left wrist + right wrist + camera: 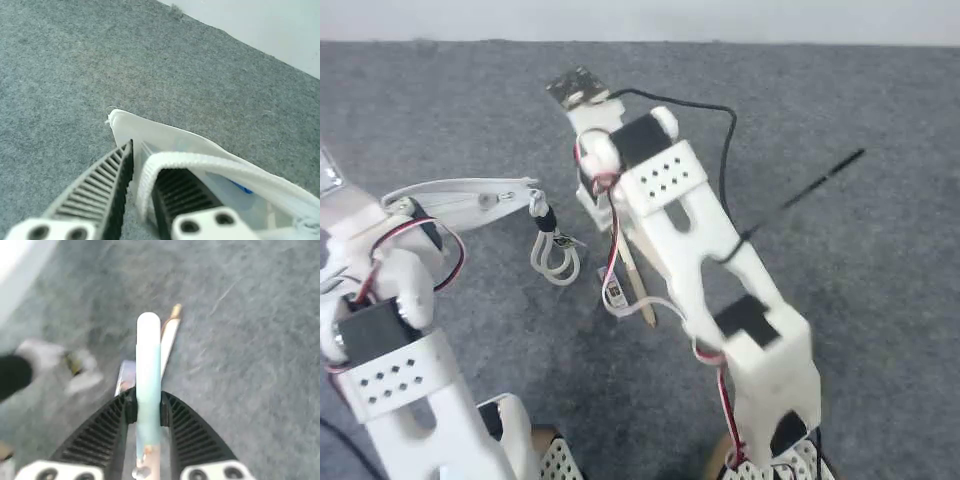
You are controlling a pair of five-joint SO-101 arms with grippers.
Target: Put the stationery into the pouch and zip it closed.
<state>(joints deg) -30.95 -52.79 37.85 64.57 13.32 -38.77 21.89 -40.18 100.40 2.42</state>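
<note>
The white pouch (165,135) is held off the grey mat, with my left gripper (138,156) shut on its woven edge strip; something blue shows through its side. From above, the pouch (470,192) stretches toward the middle, and white cord loops (556,262) hang from a black piece at its end. My right gripper (148,402) is shut on a white and pale-blue pen (148,360), held above the mat. Under it lie a wooden pencil (169,334) and a small flat item (125,377). From above, the right gripper (596,192) hangs over the pencil (638,285).
Grey mat (840,110) covers the table, with open room at the right and far side. A thin black strip (820,183) sticks out from the right arm. Both arm bases stand at the near edge.
</note>
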